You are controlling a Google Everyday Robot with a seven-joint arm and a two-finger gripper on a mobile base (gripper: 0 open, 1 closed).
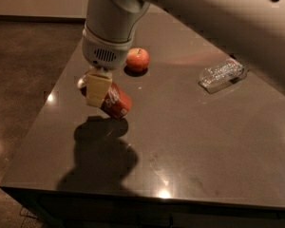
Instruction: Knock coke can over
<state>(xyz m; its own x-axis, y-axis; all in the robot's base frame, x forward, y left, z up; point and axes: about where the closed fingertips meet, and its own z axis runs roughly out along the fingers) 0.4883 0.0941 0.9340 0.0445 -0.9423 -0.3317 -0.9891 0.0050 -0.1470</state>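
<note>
The coke can (117, 102) is red with white script. It hangs tilted, silver top (82, 82) pointing left, above the left part of the dark table (190, 141). My gripper (100, 98) is shut on it. One cream finger (97, 89) lies across the can's front and the other is hidden behind it. The can's shadow (102, 127) falls on the table apart from the can, so the can is off the surface.
A red apple (137, 59) sits just behind and to the right of the gripper. A clear plastic bottle (222, 74) lies on its side at the right. The table's left edge (42, 113) is close to the can. My arm fills the top of the view.
</note>
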